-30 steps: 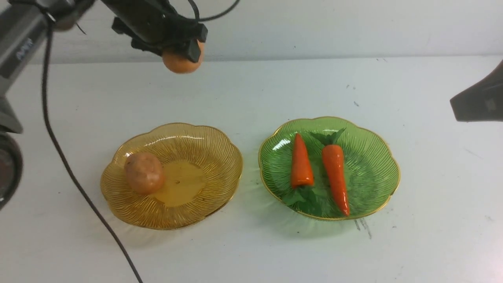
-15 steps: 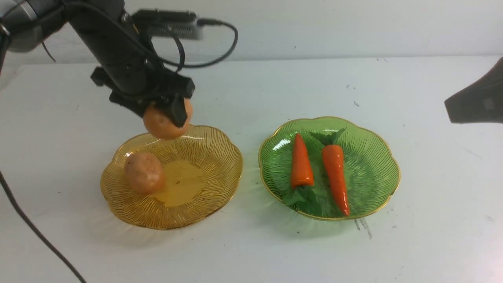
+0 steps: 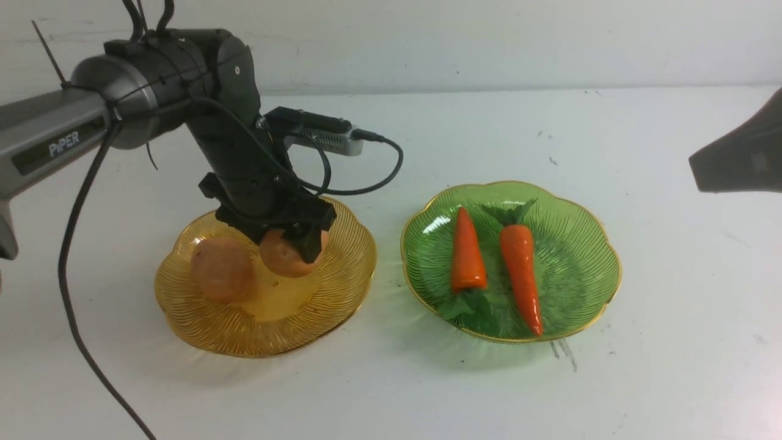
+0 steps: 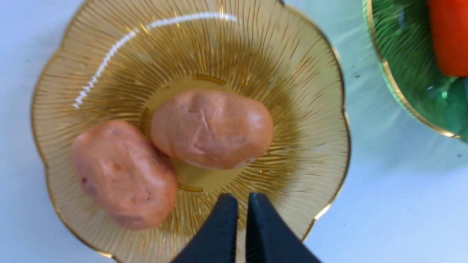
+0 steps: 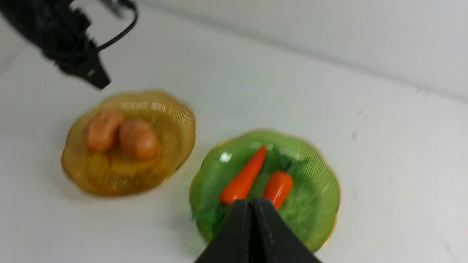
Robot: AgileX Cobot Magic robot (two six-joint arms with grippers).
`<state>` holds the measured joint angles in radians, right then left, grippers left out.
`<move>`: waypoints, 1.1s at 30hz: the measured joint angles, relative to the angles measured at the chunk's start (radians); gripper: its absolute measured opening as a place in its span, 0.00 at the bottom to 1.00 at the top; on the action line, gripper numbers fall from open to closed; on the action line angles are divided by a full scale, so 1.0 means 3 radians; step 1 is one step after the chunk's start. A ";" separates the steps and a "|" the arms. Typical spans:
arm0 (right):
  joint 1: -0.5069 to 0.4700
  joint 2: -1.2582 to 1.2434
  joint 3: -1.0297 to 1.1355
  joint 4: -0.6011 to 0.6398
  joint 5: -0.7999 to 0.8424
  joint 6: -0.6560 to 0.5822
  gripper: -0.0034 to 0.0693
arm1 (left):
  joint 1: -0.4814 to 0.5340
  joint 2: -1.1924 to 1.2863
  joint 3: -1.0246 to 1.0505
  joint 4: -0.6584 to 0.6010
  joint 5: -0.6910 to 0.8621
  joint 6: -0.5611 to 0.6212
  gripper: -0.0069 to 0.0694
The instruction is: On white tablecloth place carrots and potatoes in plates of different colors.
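Both potatoes [image 4: 212,128] lie in the amber plate [image 4: 310,91] toward the left edge of the desk [image 3: 391,391] — left pincer [image 4: 243,204] above them, closed, empty. Carrots [image 3: 467,256] rest in the green plate [image 3: 580,256]; right pincer [image 5: 252,206] closed too.

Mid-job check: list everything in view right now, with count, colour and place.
potatoes: two, tan-orange, side by side in the yellow plate
carrots: two, orange, green tops, in the green plate
yellow plate: one, amber, gold rim, robot's left
green plate: one, green, gold rim, robot's right
tablecloth: one, white, under both plates
left tool: black, shut, over the yellow plate
right tool: black, shut, right of the green plate
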<state>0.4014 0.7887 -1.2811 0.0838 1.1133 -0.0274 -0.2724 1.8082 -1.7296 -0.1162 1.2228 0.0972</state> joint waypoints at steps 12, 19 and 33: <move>-0.0006 -0.1631 0.1944 -0.0279 -0.2560 0.0484 0.03 | 0.0000 -0.2717 0.1766 0.0001 -0.0666 0.0000 0.09; -0.0006 -0.1830 0.2315 -0.0279 -0.3160 0.0484 0.03 | 0.0000 -0.4375 0.3402 0.0001 -0.1849 0.0000 0.09; -0.0006 -0.1830 0.2325 -0.0279 -0.3183 0.0484 0.03 | 0.0000 -0.4623 0.3574 -0.0094 -0.1908 -0.0152 0.09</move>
<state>0.3996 0.2397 -0.5836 0.0000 0.1583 0.1179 -0.2724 0.4214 -0.6574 -0.1445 0.6503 0.0515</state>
